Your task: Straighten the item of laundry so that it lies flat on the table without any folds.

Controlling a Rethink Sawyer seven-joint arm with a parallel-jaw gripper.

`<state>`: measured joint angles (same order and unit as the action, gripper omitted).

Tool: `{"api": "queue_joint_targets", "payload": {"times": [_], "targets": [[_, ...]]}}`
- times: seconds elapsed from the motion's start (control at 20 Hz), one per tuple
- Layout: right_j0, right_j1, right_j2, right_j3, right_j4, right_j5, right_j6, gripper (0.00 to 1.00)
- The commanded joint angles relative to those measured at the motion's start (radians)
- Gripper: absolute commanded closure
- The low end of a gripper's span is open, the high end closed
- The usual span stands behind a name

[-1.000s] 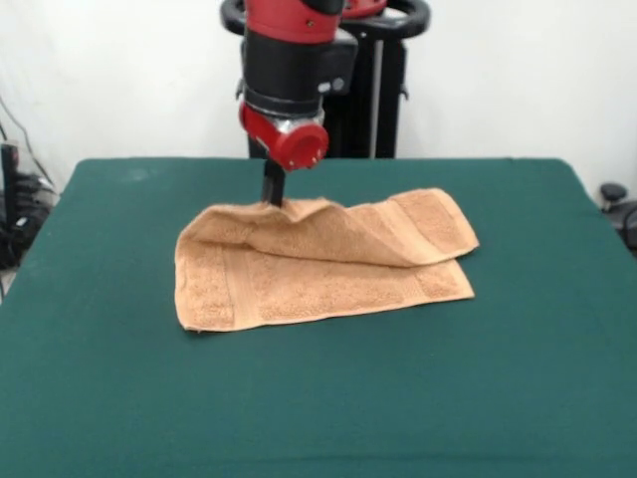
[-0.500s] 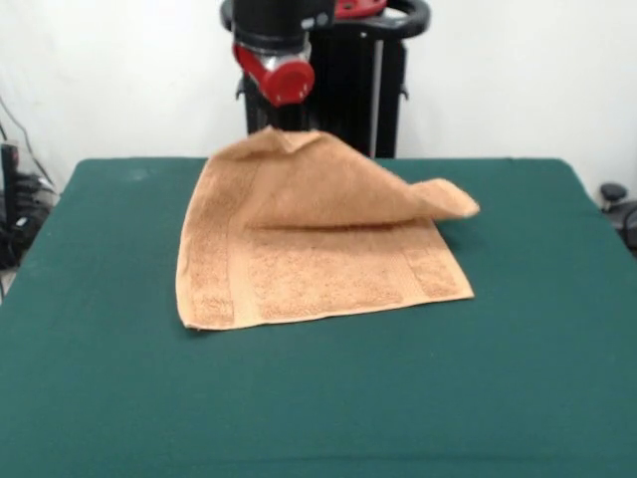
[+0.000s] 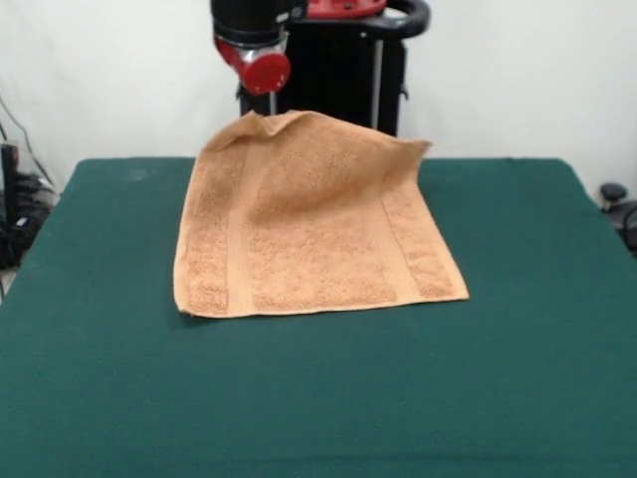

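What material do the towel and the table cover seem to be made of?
Towel: looks like orange-tan terry cloth, probably cotton; its surface is nubby and matte, with flatter woven bands near two edges.
Table: covered with a dark green felt-like fabric, smooth and without shine.

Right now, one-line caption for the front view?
Red-and-black gripper lifts the orange-tan terry towel by its far edge over the green felt table.

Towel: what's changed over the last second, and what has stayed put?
The gripper has risen and shifted slightly left in the front view, pulling the towel far edge up off the table, so the folded-over layer has opened out. The towel's near edge has stayed on the table.
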<state>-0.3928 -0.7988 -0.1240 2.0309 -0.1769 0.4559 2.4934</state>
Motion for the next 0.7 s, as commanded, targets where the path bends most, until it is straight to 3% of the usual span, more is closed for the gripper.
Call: {"api": "queue_joint_targets", "payload": {"times": [0.05, 0.55, 0.6, 0.7], "targets": [[-0.035, 0.137, 0.153, -0.001, -0.124, -0.053, -0.152, 1.0], [-0.107, 0.249, 0.189, -0.085, -0.306, -0.091, -0.162, 1.0], [-0.107, 0.243, 0.195, -0.083, -0.337, -0.098, -0.137, 0.0], [-0.106, 0.239, 0.195, -0.078, -0.347, -0.113, -0.133, 0.0]]}}
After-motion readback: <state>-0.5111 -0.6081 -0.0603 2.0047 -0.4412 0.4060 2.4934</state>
